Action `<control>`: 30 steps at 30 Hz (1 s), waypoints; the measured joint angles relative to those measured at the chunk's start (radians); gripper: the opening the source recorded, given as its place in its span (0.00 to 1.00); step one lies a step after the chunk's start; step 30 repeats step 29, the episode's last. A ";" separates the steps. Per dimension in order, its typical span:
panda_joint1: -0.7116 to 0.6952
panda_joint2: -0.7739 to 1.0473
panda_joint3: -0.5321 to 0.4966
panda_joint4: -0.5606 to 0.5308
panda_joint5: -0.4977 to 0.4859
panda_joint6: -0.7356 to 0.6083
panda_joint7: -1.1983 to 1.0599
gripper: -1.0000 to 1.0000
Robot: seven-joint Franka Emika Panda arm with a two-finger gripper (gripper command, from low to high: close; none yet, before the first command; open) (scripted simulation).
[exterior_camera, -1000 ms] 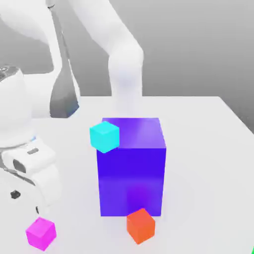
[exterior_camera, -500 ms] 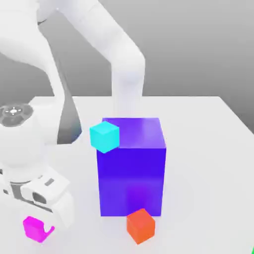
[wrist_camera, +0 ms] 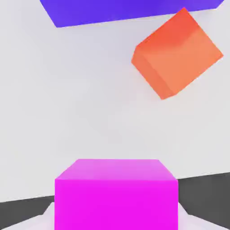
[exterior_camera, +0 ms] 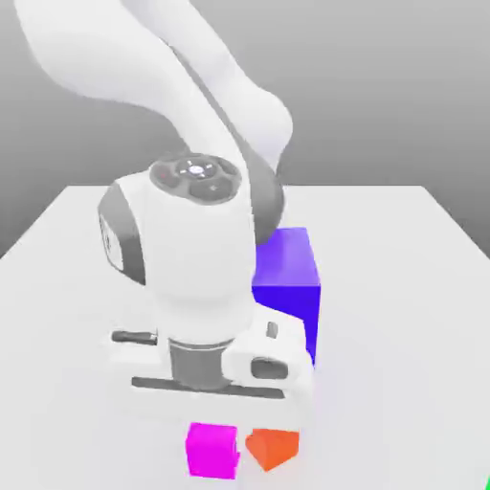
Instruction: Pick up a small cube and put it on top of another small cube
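The small magenta cube (exterior_camera: 212,452) hangs right under my white hand, close to the table's front. My gripper (exterior_camera: 212,431) is shut on it. In the hand view the magenta cube (wrist_camera: 116,195) sits close between the jaws. The small orange-red cube (exterior_camera: 273,448) rests on the white table just to the exterior view's right of the magenta cube, turned at an angle. The two cubes stand a small gap apart. In the hand view the orange-red cube (wrist_camera: 177,54) lies farther off on the table.
The big purple block (exterior_camera: 287,273) stands behind the cubes, partly hidden by my arm; its edge (wrist_camera: 121,10) also appears in the hand view. The white table (exterior_camera: 402,287) stretches to the exterior view's right. A dark strip past the table's edge (wrist_camera: 204,193) runs beside the magenta cube.
The jaws closed on the magenta cube. My hand then carried it from the table's front left toward the exterior view's right, up beside the orange-red cube. My arm now covers the cyan cube.
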 joint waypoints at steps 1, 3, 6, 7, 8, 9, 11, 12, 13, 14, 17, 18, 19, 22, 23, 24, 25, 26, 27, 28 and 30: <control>0.030 -0.006 0.006 0.010 0.001 -0.010 0.001 0.00; 0.089 -0.018 0.018 0.029 0.003 -0.028 0.003 0.00; 0.180 -0.034 0.037 0.058 0.005 -0.055 0.007 0.00; 0.210 -0.039 0.043 0.068 0.006 -0.063 0.008 0.00; 0.241 -0.044 0.050 0.077 0.006 -0.071 0.010 0.00; 0.271 -0.050 0.054 0.087 0.006 -0.078 0.011 0.00; 0.334 -0.065 0.051 0.109 -0.004 -0.092 0.005 0.00; 0.365 -0.074 0.048 0.119 -0.010 -0.098 0.001 0.00; 0.396 -0.082 0.045 0.130 -0.017 -0.104 -0.004 0.00; 0.427 -0.090 0.042 0.141 -0.023 -0.110 -0.008 0.00; 0.517 -0.114 0.034 0.174 -0.044 -0.127 -0.023 0.00; 0.547 -0.121 0.032 0.184 -0.050 -0.132 -0.028 0.00; 0.577 -0.129 0.030 0.195 -0.057 -0.137 -0.033 0.00; 0.651 -0.159 0.002 0.225 -0.093 -0.145 -0.057 0.00; 0.670 -0.179 -0.026 0.232 -0.119 -0.132 -0.055 0.00; 0.691 -0.202 -0.058 0.239 -0.147 -0.114 -0.048 0.00; 0.711 -0.227 -0.091 0.245 -0.176 -0.093 -0.039 0.00; 0.723 -0.243 -0.110 0.248 -0.195 -0.082 -0.032 1.00; 0.723 -0.243 -0.110 0.248 -0.195 -0.082 -0.032 1.00; 0.723 -0.243 -0.110 0.248 -0.195 -0.082 -0.032 1.00; 0.723 -0.243 -0.110 0.248 -0.195 -0.082 -0.032 1.00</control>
